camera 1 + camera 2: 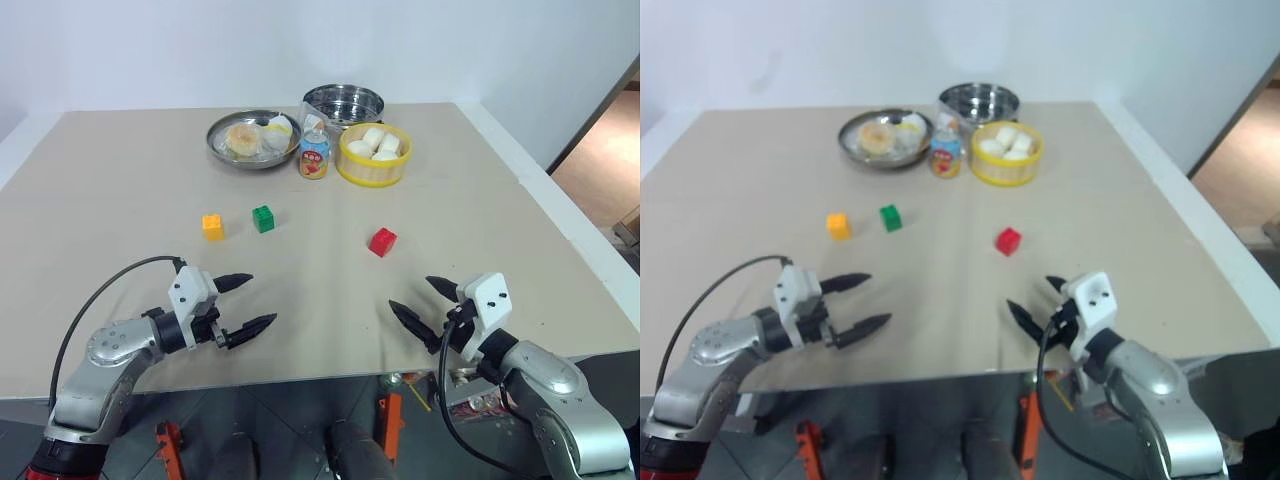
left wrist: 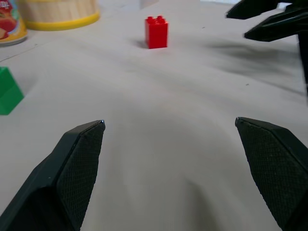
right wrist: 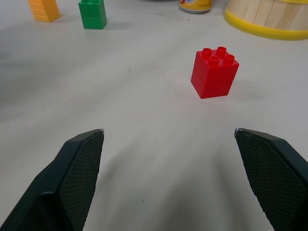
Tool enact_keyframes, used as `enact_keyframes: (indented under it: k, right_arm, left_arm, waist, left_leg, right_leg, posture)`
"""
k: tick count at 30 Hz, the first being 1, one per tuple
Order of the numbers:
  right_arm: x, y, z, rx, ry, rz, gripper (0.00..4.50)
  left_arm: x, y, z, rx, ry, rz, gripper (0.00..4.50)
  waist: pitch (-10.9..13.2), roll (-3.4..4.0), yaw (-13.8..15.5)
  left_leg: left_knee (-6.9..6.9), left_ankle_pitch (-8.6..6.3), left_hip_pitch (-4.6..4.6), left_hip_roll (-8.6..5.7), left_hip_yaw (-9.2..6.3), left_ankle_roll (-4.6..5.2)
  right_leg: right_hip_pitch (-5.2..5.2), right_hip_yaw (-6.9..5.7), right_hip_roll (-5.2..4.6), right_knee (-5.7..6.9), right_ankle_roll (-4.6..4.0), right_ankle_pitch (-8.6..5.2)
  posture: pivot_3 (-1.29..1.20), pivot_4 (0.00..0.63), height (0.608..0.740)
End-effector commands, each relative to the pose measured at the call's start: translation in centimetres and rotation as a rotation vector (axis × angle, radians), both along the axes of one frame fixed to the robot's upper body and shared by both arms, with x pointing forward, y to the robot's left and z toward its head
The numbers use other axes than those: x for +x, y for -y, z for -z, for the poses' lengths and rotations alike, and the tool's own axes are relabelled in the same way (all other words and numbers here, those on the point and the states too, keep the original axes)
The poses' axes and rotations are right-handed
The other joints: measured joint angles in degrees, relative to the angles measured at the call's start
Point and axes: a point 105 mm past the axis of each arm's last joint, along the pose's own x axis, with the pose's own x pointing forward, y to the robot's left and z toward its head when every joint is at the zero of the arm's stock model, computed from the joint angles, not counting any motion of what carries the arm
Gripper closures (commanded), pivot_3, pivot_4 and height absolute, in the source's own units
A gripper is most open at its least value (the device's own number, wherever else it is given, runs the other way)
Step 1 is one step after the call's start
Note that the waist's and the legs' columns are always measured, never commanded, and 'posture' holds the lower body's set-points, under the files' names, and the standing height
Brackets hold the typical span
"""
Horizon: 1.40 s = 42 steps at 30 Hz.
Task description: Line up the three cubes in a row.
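Two black fingers [image 2: 79, 168] of the left gripper [image 2: 171, 144] are seen spread wide apart over the bare tan table [image 2: 168, 96], with nothing held between them. A red cube [image 2: 156, 32] with studs on top is seen standing upright on the table far ahead of the fingers, and part of a green cube [image 2: 8, 91] is seen at one edge, well apart from the red one. A yellow bowl [image 2: 60, 14] and part of a printed can [image 2: 10, 24] are seen beyond the cubes, and the black fingertips of the right gripper [image 2: 267, 19] are seen in a far corner, away from the red cube.
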Motion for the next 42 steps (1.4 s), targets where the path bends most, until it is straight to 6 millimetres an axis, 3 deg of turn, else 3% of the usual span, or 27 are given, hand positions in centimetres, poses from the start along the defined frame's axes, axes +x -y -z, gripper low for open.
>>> enact_keyframes:
  k: [1, 9, 15, 24, 42]
  right_arm:
    - [1.3, -0.1, -1.4, 0.009, 0.049, 0.022, 0.0]
    - [6.7, -0.4, -3.4, 0.056, 0.035, 0.075, 0.0]
    - [9.3, -1.0, -4.8, 0.082, 0.023, 0.015, 0.0]
    - [10.5, -1.5, -4.4, 0.037, -0.023, -0.1, 0.0]
    - [13.4, -1.7, -2.4, -0.068, -0.084, -0.123, 0.0]
  left_arm:
    - [-0.8, 1.1, -1.2, -0.008, 0.032, 0.089, 0.01]
    - [-0.8, 2.5, -1.8, -0.015, 0.044, 0.155, 0.01]
    - [-0.6, 2.6, -2.1, -0.024, 0.054, 0.148, 0.01]
    - [-0.7, 2.5, -2.1, -0.027, 0.057, 0.13, 0.01]
    - [-1.3, 2.7, -2.2, -0.039, 0.058, 0.093, 0.01]
  waist:
    - [0.0, 0.0, 0.0]
    - [0.0, 0.01, -0.1]
    - [0.0, 0.01, 0.0]
    - [0.0, 0.04, 0.0]
    - [0.0, 0.07, -0.1]
  left_leg:
    - [0.01, 0.0, 0.0, 0.0, 0.0, 0.0]
    - [0.02, 0.08, 0.01, 0.0, 0.01, 0.13]
    - [-0.05, 0.09, -0.03, 0.0, -0.02, 0.17]
    - [-0.08, 0.02, -0.08, 0.0, -0.03, 0.26]
    - [-0.06, 0.03, -0.07, 0.0, -0.03, 0.26]
  right_leg:
    - [0.0, 0.0, 0.0, 0.0, 0.0, 0.01]
    - [0.01, 0.0, 0.02, 0.0, -0.04, 0.15]
    - [0.0, -0.01, 0.02, 0.0, 0.29, 0.27]
    - [-0.02, -0.02, 0.02, -0.01, 0.38, 0.22]
    - [-0.02, -0.03, 0.02, -0.01, 0.34, 0.26]
  posture:
    - [0.0, 0.15, 0.734]
    - [0.0, 0.15, 0.734]
    - [0.0, 0.15, 0.734]
    - [0.0, 0.15, 0.734]
    - [0.0, 0.15, 0.734]
